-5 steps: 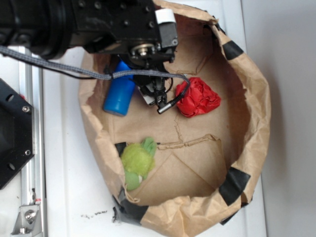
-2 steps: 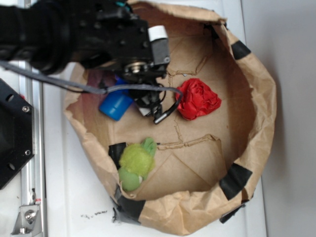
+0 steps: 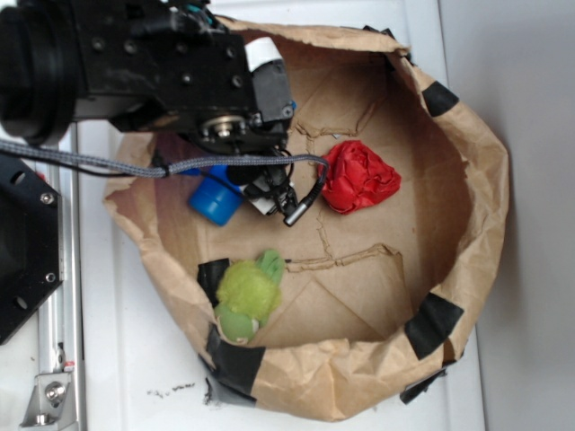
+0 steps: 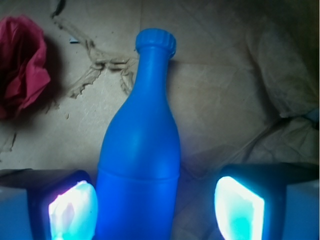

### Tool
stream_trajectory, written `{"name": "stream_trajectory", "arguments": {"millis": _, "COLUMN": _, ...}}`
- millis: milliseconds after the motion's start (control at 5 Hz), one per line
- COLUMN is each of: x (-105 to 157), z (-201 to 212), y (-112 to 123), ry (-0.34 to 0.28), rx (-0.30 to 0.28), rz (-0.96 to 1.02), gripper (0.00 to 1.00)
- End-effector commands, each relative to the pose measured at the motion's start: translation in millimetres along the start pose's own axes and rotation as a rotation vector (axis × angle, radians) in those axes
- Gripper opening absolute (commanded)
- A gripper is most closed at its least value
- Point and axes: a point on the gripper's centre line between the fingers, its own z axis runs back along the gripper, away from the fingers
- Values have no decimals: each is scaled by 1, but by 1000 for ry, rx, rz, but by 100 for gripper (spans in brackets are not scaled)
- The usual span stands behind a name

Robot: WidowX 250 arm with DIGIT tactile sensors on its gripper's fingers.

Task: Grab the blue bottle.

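Here the blue bottle (image 4: 139, 165) lies on the floor of the paper bag (image 3: 467, 171), near its left wall, its body between the spread-open fingers (image 4: 74, 210) of the gripper (image 4: 156, 210), which touch nothing. It looks light, rigid and smooth, so likely slippery; the wide cylindrical body seems a safer hold than the narrow neck.

Blue bottle (image 3: 215, 197): exterior view shows only its base end, the rest covered by the black arm (image 3: 135, 67). Wrist view: bottle base cut off by the bottom edge; red ball (image 4: 20, 65) cropped at the left.
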Motion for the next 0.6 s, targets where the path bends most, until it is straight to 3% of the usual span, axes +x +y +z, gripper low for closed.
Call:
{"name": "stream_trajectory", "arguments": {"millis": 0, "x": 9, "z": -4, "y": 0, "ry": -11, "rx": 22, "rz": 62, "gripper": 100}}
{"name": "stream_trajectory", "arguments": {"millis": 400, "x": 11, "z": -16, "y": -4, "ry": -13, "rx": 21, "rz": 47, "gripper": 100}}
